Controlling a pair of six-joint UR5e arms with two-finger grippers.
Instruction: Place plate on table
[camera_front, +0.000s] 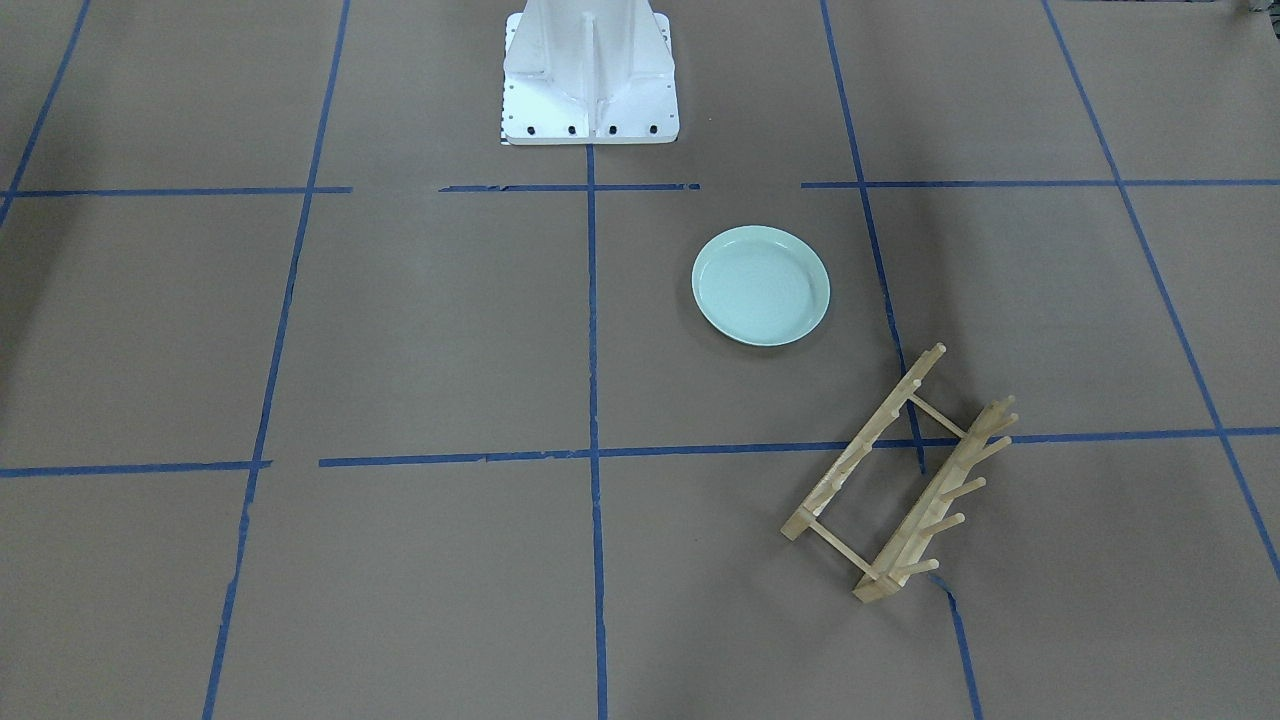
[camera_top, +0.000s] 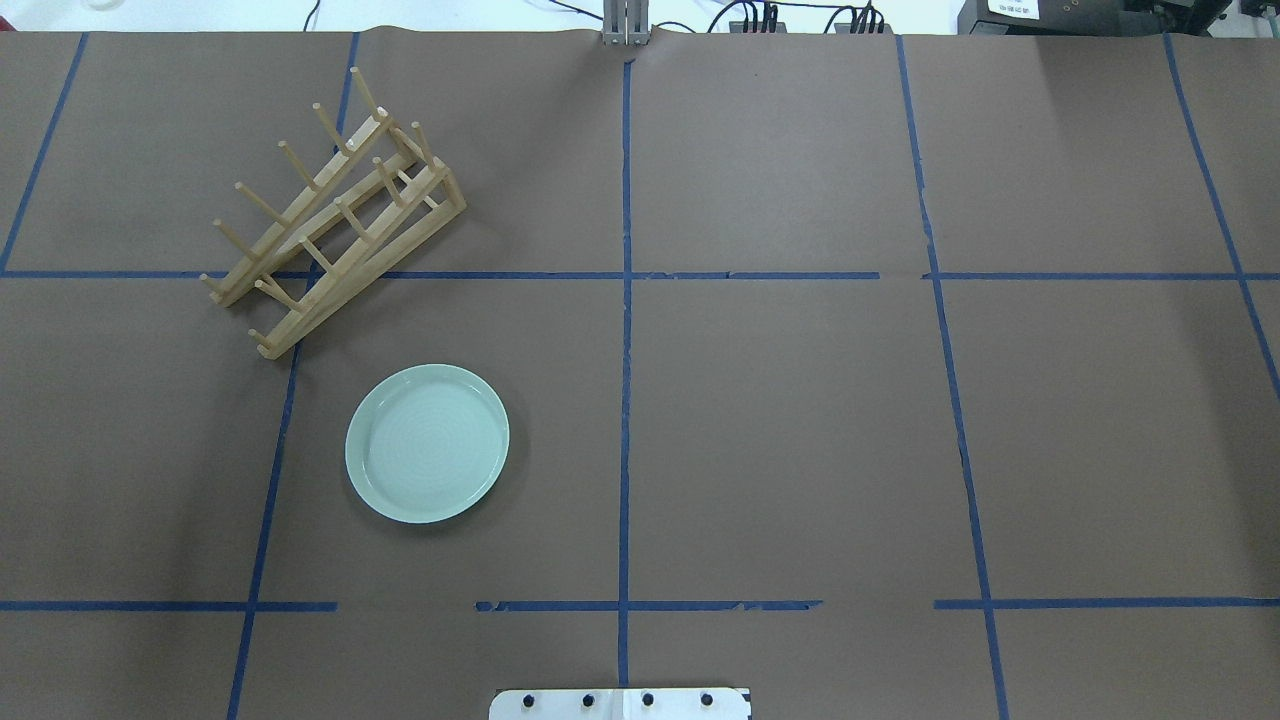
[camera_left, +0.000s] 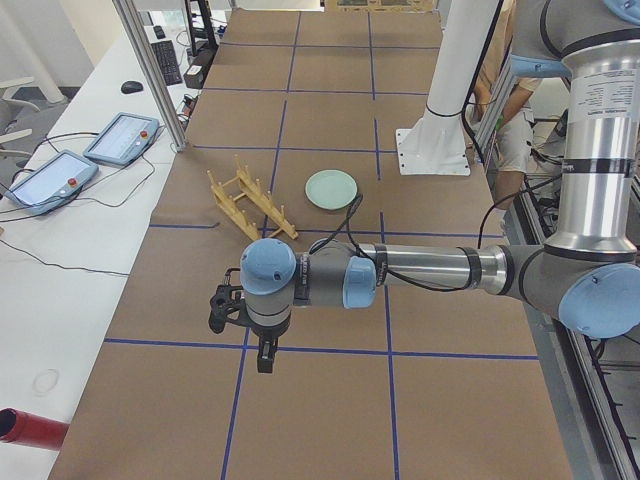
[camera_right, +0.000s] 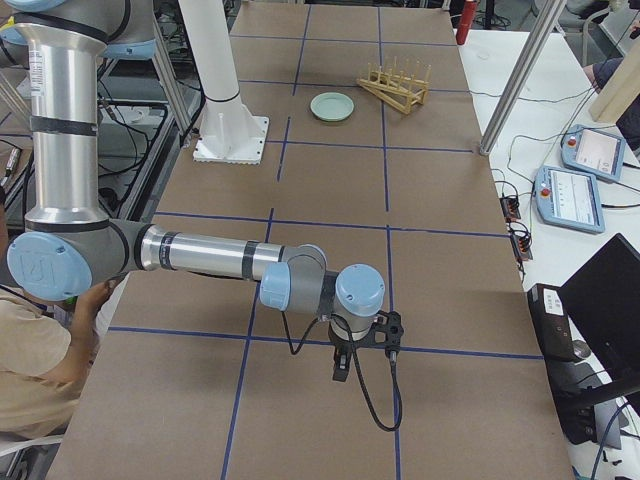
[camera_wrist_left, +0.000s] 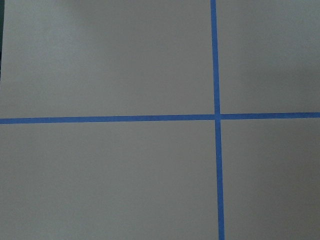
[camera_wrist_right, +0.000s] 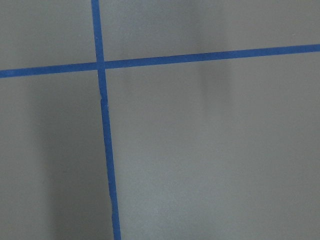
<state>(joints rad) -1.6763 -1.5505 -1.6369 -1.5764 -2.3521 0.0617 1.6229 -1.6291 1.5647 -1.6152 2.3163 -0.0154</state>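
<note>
Item 1, the plate (camera_top: 427, 443): pale mint-green and round. It lies flat and right way up on the table (camera_top: 800, 420), on the robot's left half, inside one grid cell. I see no gripper touching it.

Item 2, wooden rack (camera_top: 335, 215): it stands pegs-up, skewed to the grid and straddling a crossing of the blue tape lines (camera_top: 626, 300). It is near the plate on the side away from the robot and apart from it.

Item 3, white robot base (camera_front: 590, 75): it sits at the table's near edge on the centre line. The plate lies between the base and the rack.

Item 4, left gripper (camera_left: 265, 362): it points down over the table at the robot's left end, well apart from the plate. I have it in the side view only, so I cannot tell how its jaws stand.

Item 5, right gripper (camera_right: 342, 372): it points down over the opposite end, far from the plate. It too shows only from the side, and I cannot tell its jaw state.

Item 6, wrist cameras: I get only brown paper and a tape crossing in each.
</note>
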